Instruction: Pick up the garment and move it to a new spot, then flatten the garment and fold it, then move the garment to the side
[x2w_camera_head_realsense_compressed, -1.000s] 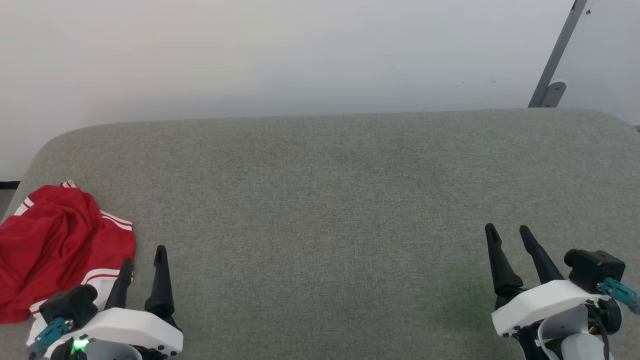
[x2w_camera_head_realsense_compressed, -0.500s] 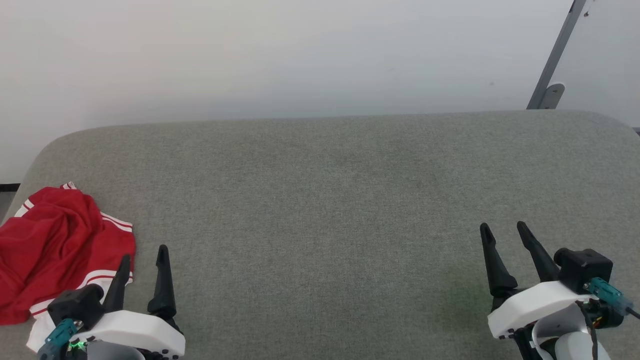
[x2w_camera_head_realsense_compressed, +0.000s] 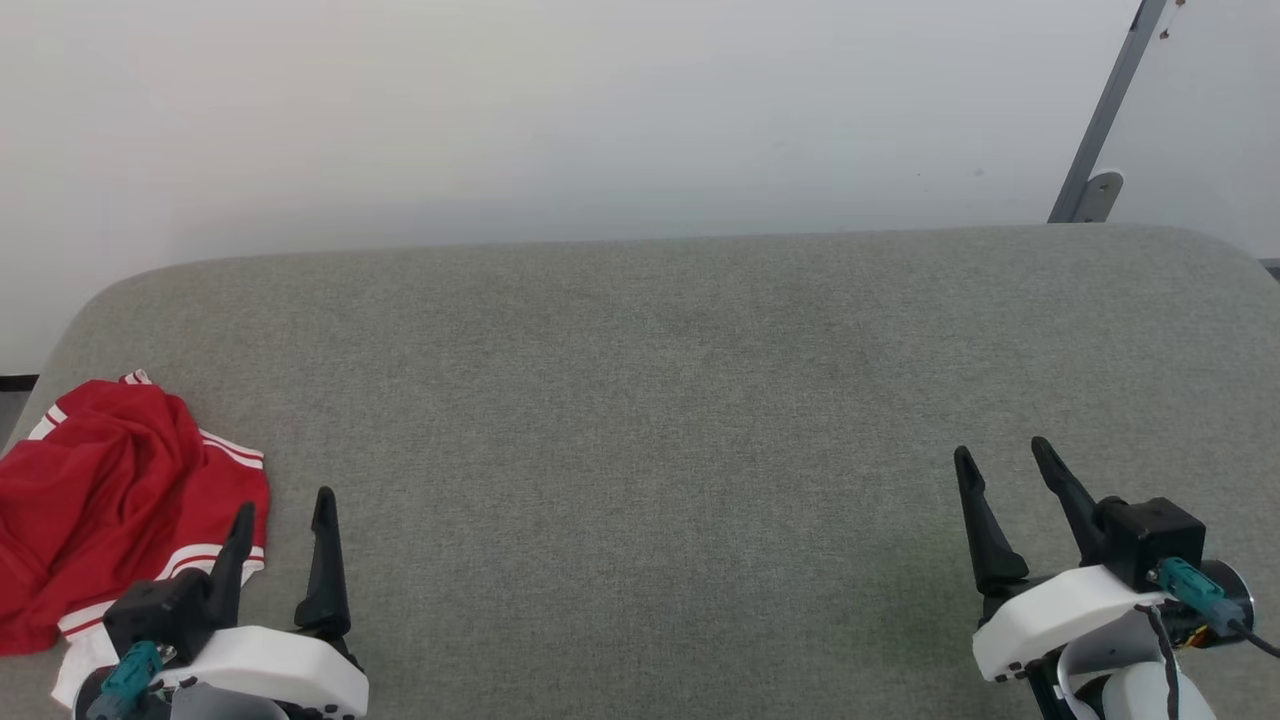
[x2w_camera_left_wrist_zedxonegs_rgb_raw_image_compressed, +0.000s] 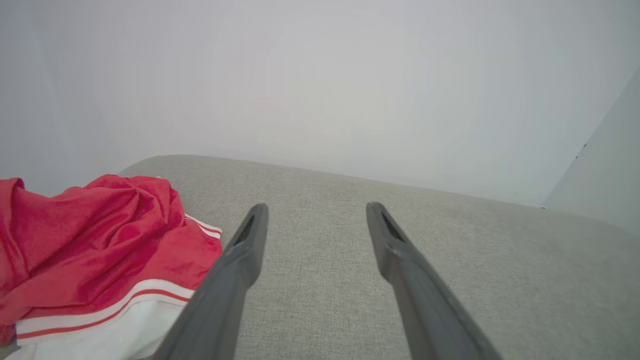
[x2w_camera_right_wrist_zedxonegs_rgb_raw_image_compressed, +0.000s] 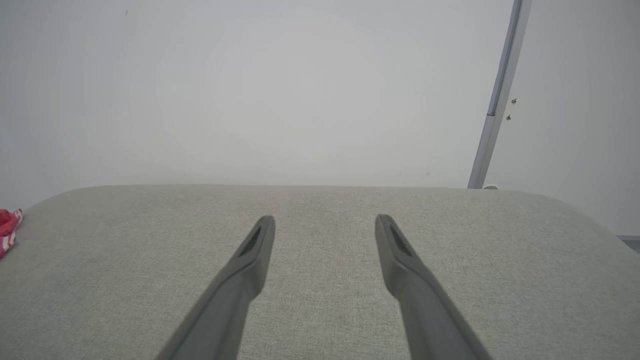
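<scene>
Left gripper (x2w_camera_head_realsense_compressed: 283, 503), lower left of the frame, is spread and empty, its fingers just beside the crumpled red T-shirt (x2w_camera_head_realsense_compressed: 110, 490) at the grey table (x2w_camera_head_realsense_compressed: 640, 400)'s left edge; right gripper (x2w_camera_head_realsense_compressed: 1002, 450), lower right, likewise spread, empty

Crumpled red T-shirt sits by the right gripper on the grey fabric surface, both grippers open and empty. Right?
One error: the head view shows the crumpled red T-shirt by the left gripper, not the right gripper, on the grey fabric surface. Both grippers are open and empty.
</scene>
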